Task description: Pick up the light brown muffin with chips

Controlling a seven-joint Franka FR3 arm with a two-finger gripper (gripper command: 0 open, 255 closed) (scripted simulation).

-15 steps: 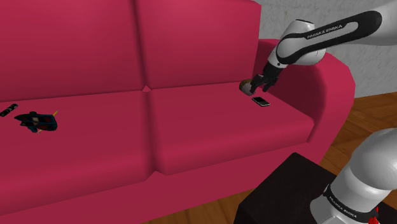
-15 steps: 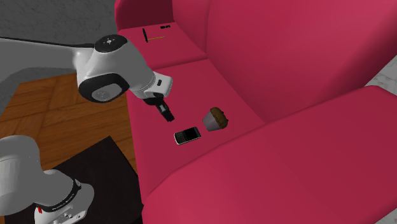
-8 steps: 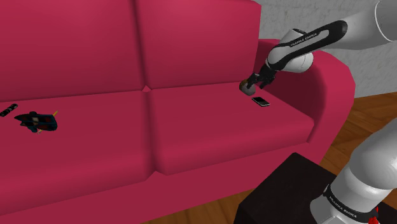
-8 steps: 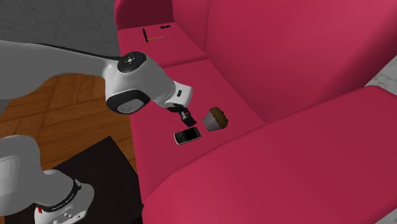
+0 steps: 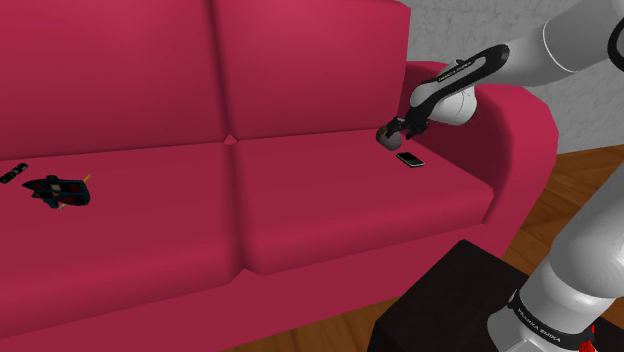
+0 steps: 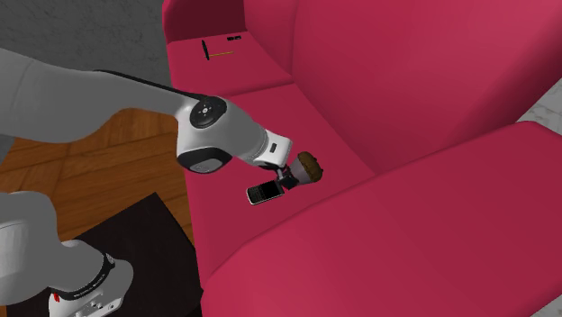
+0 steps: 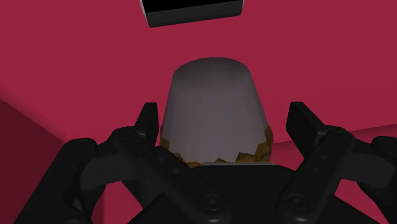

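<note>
Crimson sofa takes up most of the shoulder view, w/ wood floor and a grey wall beyond its armrest. The white Franka arm rises from the black stand and reaches over to the seat cushion nearest that armrest; in the second exterior view the arm comes in from that view's left.

The gripper is low over the seat, close to the backrest. The wrist view shows the gripper w/ its jaws apart, one finger on each side of the muffin and a thin gap left on both sides, so nothing is clamped. The muffin has a grey wrapper and a brown crumbly top facing the palm. It seems to lie tipped on its side on the cushion, though the hand covers part of it. In the second exterior view the muffin sits just at the fingertips.

A black phone lies flat on the seat near the muffin, not touching it. On the far cushion, well apart, is a dark toy-like object and a small black bar.
</note>
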